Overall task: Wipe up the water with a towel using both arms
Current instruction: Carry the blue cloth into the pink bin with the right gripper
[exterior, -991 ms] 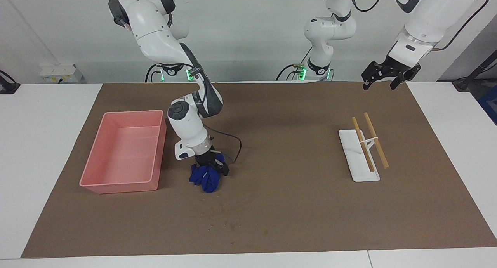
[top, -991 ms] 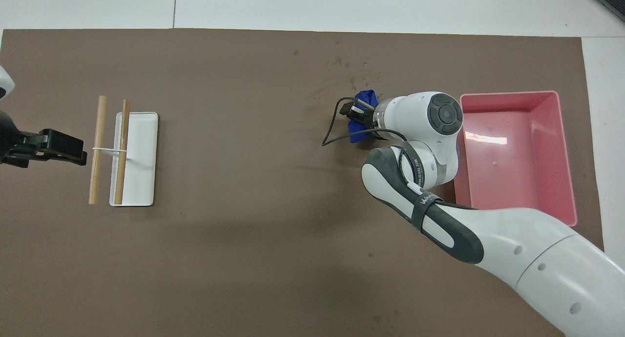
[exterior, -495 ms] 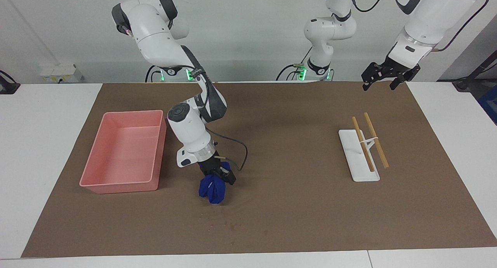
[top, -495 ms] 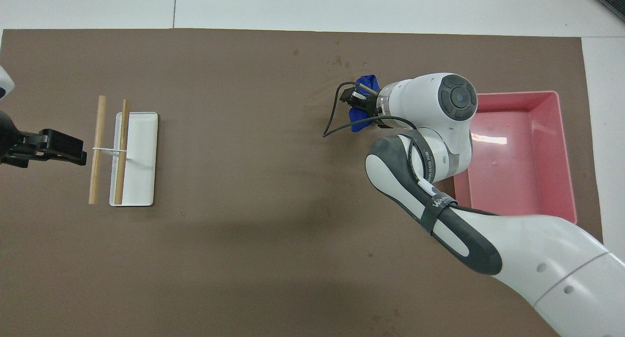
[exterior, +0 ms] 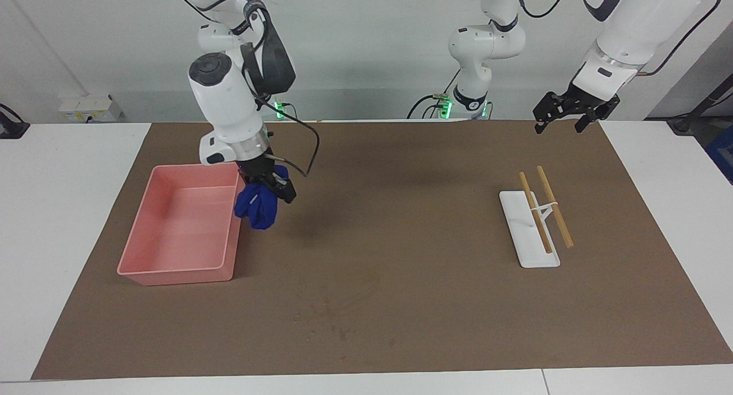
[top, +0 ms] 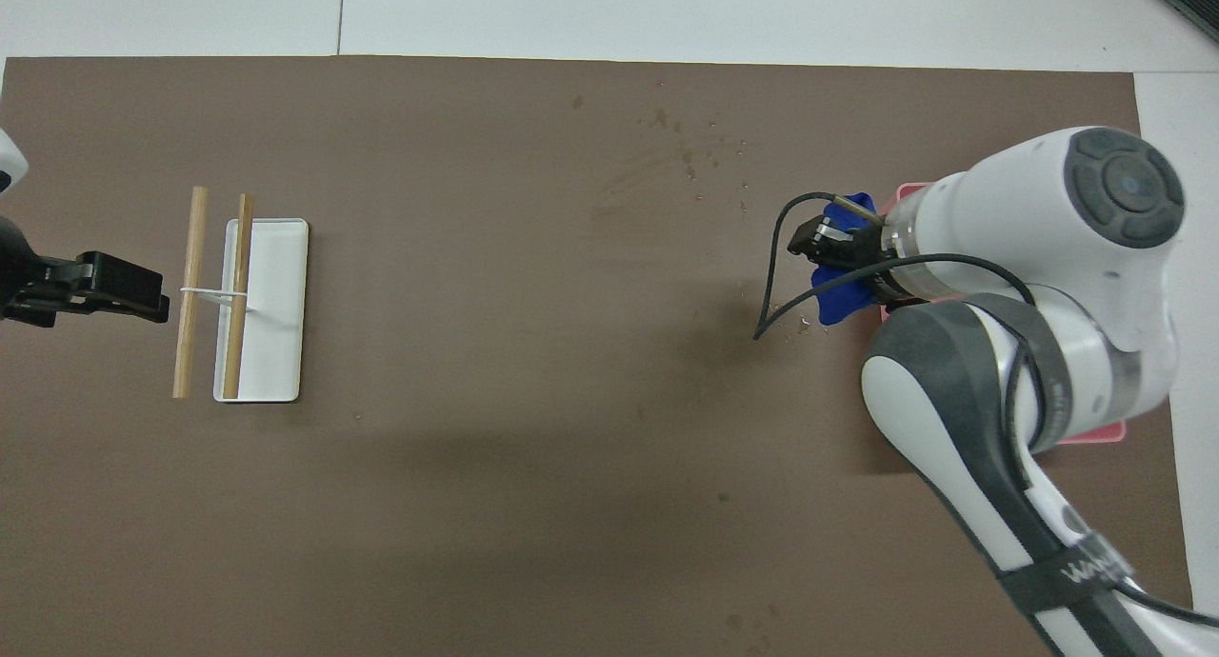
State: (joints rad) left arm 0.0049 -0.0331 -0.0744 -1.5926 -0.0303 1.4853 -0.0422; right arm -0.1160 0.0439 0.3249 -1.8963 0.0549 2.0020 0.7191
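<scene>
My right gripper is shut on the towel, a small dark blue bunched cloth. It holds the towel up in the air over the long rim of the pink tray that faces the middle of the mat. The towel and the right gripper also show in the overhead view. The water is faint streaks and specks on the brown mat, farther from the robots than the towel; it also shows in the overhead view. My left gripper is open and waits in the air at the left arm's end of the mat.
A white stand with two wooden sticks lies toward the left arm's end. It also shows in the overhead view, with the left gripper beside it. The pink tray is mostly covered by the right arm there.
My right gripper has lifted the towel off the mat at the water and carried it toward the robots and the pink tray. The left arm has not moved.
</scene>
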